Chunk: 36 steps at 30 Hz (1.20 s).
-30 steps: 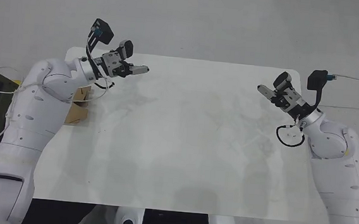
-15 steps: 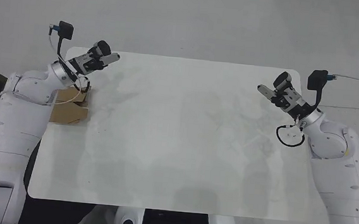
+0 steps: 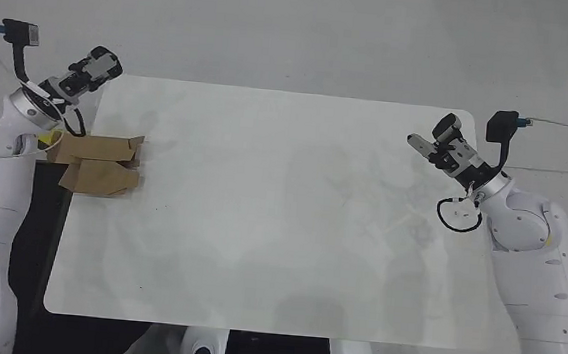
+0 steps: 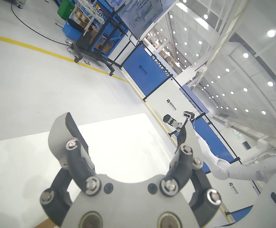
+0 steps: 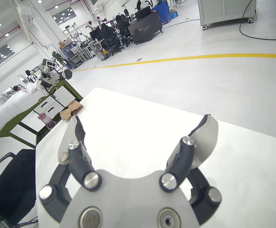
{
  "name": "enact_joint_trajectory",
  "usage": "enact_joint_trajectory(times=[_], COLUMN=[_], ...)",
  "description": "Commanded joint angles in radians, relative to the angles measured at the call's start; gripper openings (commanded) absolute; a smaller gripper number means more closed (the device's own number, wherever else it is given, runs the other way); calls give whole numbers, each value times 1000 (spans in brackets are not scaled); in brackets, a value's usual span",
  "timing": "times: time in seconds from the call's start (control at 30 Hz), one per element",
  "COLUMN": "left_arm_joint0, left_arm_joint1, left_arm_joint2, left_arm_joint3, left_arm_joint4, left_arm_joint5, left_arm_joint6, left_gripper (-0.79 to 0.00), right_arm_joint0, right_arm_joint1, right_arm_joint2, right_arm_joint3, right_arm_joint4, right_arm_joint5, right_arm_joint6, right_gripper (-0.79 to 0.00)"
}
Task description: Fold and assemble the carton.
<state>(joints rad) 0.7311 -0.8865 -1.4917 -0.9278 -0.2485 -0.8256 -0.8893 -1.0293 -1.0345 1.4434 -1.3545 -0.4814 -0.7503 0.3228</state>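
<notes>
Top view: the carton [image 3: 100,163] is seen lying crosswise at middle left, just below the nearer left gripper [image 3: 103,59]. That and the right gripper [image 3: 430,133] are spread open, empty

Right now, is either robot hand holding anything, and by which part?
Nothing is held. The left gripper and the right gripper are both open and empty; the cardboard carton lies alone at the table edge.
</notes>
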Motion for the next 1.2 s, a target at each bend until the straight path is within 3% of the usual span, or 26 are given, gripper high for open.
enact_joint_trajectory(times=[0.0, 0.33, 0.6, 0.93, 1.17], left_arm_joint0=[-2, 0, -37, -101, -134], left_arm_joint1=[8, 61, 101, 141, 150], left_arm_joint2=[-17, -106, -145, -125, -90], left_arm_joint3=[15, 118, 298, 464, 544], left_arm_joint4=[8, 122, 243, 519, 628], left_arm_joint5=[-11, -55, -59, -10, 17], left_arm_joint6=[-19, -50, -9, 130, 200], left_gripper=[0, 0, 0, 0, 0], right_arm_joint0=[0, 0, 0, 0, 0], right_arm_joint1=[0, 0, 0, 0, 0], right_arm_joint2=[0, 0, 0, 0, 0], right_arm_joint3=[0, 0, 0, 0, 0], right_arm_joint4=[0, 0, 0, 0, 0], right_arm_joint5=[0, 0, 0, 0, 0], right_arm_joint6=[0, 0, 0, 0, 0], right_gripper=[0, 0, 0, 0, 0])
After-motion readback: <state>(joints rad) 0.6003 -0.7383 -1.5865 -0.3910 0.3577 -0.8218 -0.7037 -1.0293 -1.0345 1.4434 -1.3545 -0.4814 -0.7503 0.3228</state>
